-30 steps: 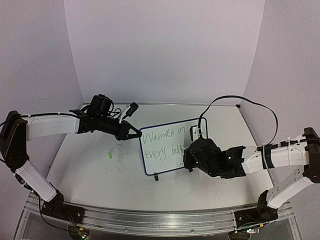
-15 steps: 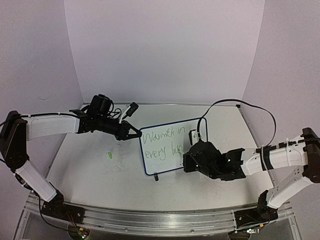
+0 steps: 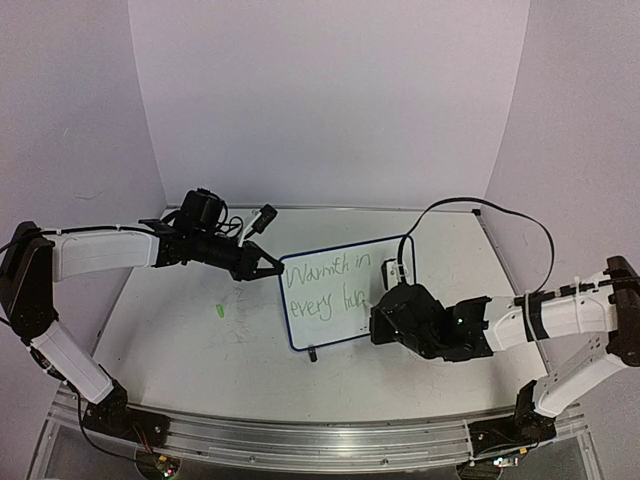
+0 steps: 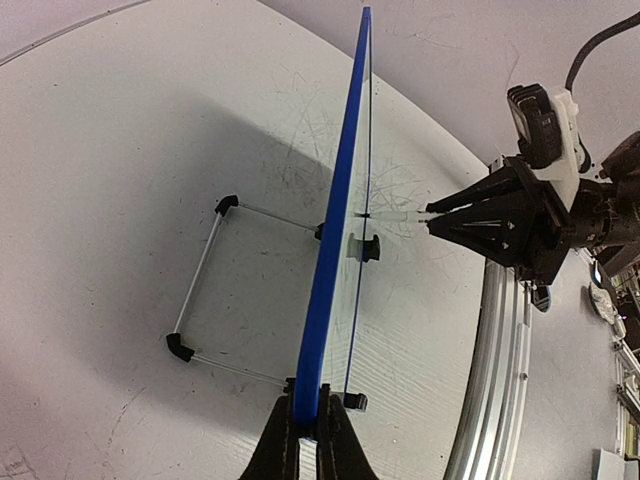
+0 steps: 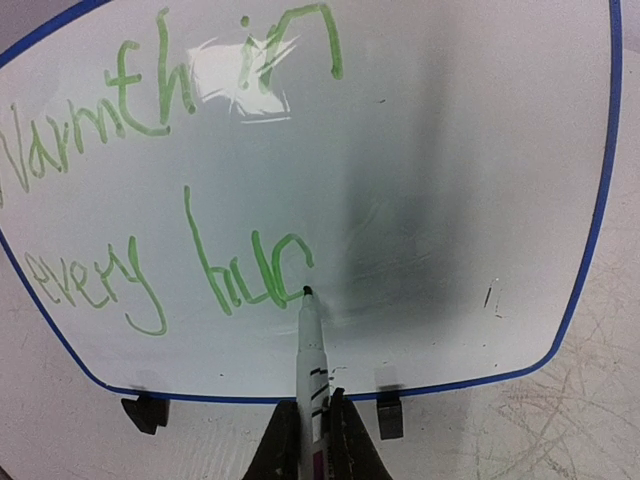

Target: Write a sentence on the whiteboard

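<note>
Far left on the bench: one small green item lies alone, too small to identify. Left tool: fingers pinched shut on the dark blue rim of the whiteboard, gripping it edge-on at its left side. The overhead view puts this grip at the board's upper left corner. The whiteboard stands near upright at bench centre on small black feet, with a thin wire stand with black end caps resting on the bench behind it. The sentence is in thin green handwriting on two lines. Top line reads "Warmth in"; a glare patch covers part of "in". Bottom line reads "every hu", followed by one open curved stroke that reads like a "c". Marker: white barrel with black bands, dark tip touching the board face at the end of that last curved stroke. Print on the barrel is not legible. Right tool: closed around the marker barrel, just in front of the board's lower edge, between the two feet. No brand or label is readable on the board.
</note>
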